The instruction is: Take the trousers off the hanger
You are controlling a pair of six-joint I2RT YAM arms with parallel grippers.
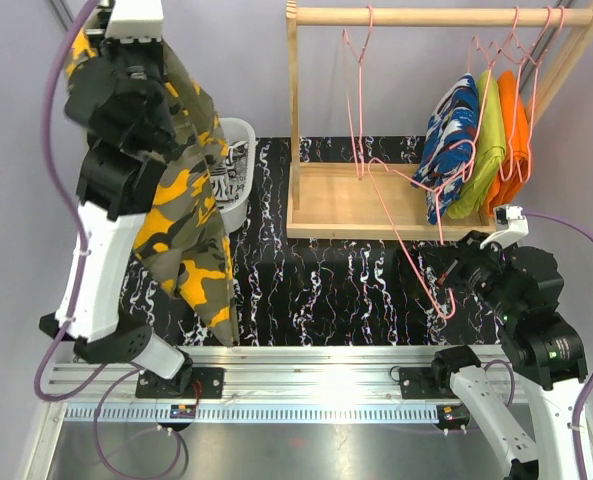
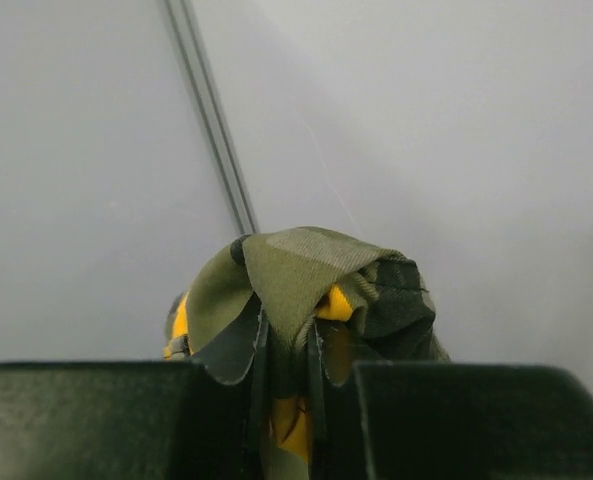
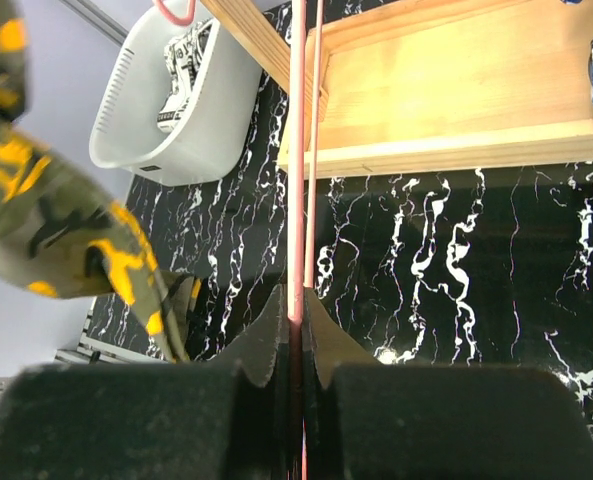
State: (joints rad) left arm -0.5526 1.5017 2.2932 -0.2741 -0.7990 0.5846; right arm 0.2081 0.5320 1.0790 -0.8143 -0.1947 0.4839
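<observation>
My left gripper [image 2: 286,352] pinches the camo trousers [image 1: 181,215], my right gripper [image 3: 296,335] clamps the bare hanger [image 3: 297,150]; next I'd drop them into the basket [image 3: 231,110].

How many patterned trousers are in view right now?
3: camo pair held up by the left gripper, black-white pair in the basket, blue pair hanging on the rack.

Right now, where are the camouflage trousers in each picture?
Top external: camouflage trousers hang at upper left.
Left wrist: trousers bunched at bottom centre, clamped in left gripper.
Right wrist: trousers along the left edge.
Shared landmark: white basket, in top and right wrist views only.
</observation>
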